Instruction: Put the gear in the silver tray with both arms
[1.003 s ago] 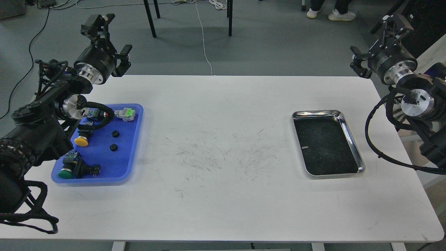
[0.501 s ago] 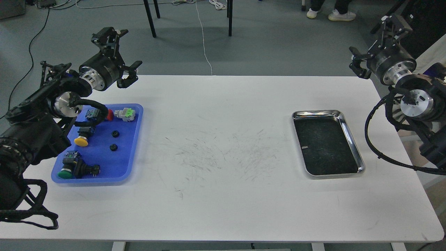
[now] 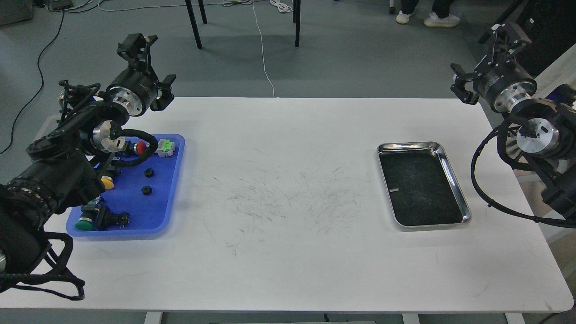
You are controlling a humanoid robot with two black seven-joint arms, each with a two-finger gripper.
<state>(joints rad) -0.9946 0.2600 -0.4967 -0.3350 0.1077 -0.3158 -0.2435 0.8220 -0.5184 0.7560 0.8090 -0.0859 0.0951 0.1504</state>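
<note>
Two small black gears (image 3: 149, 173) (image 3: 146, 190) lie on the blue plastic tray (image 3: 173, 193) at the table's left. The silver tray (image 3: 455, 180) sits at the right, its dark scratched bottom bare except for a small pale speck. My left gripper (image 3: 150, 63) hangs open above the table's far left corner, beyond the blue tray, with nothing between its fingers. My right gripper (image 3: 482, 58) is open too, above the far right corner and behind the silver tray. Both arms are well above the table.
The blue tray also holds push-button switches: a yellow one (image 3: 107, 182), a green one (image 3: 84, 223), a red one (image 3: 141, 146) and a green connector (image 3: 166, 147). My left forearm and its cable (image 3: 135, 159) overhang that tray's back. Chair legs and cables are on the floor beyond.
My left arm has moved: its gripper went down a little, and the forearm now covers more of the blue tray. The right gripper drifted slightly down.
</note>
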